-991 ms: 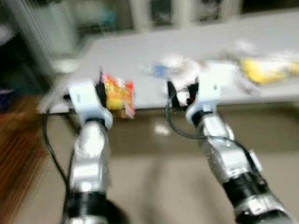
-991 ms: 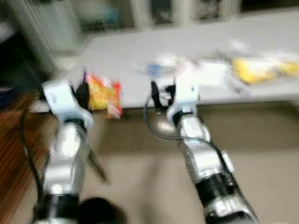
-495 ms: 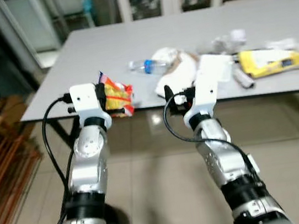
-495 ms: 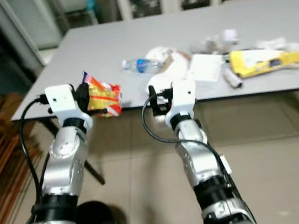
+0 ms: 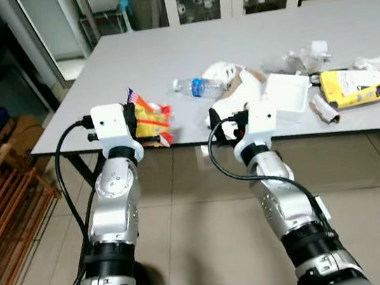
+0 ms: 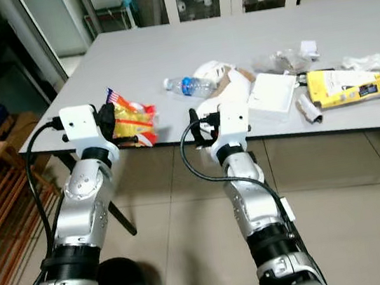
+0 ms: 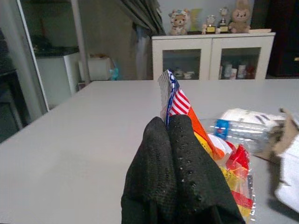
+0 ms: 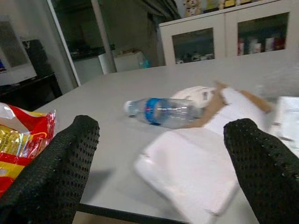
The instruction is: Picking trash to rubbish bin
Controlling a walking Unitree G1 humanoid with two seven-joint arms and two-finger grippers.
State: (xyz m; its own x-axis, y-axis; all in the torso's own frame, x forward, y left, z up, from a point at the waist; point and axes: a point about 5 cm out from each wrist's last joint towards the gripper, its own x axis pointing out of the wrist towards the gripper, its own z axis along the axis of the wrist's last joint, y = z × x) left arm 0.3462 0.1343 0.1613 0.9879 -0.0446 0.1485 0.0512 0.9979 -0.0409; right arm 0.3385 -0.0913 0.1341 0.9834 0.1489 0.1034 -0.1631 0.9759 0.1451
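Camera steadier since a second ago | left tool (image 7: 170, 140) stays pinched on snack bag (image 5: 149, 122) at desk (image 5: 129, 59) edge | right tool (image 8: 159, 172) wide open, empty | bag likely light, crinkly, slippery; grip its sealed edge.

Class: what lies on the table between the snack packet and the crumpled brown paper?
In the left eye view, a plastic water bottle lies between the snack packet and brown paper.

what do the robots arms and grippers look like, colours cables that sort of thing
Both arms are jointed silver metal segments with black collars near the base. Each wrist carries a boxy white housing, and a black cable loops from it down along the forearm. The left gripper and right gripper each have two long black fingers with a dimpled, mesh-like surface. No markings can be made out.
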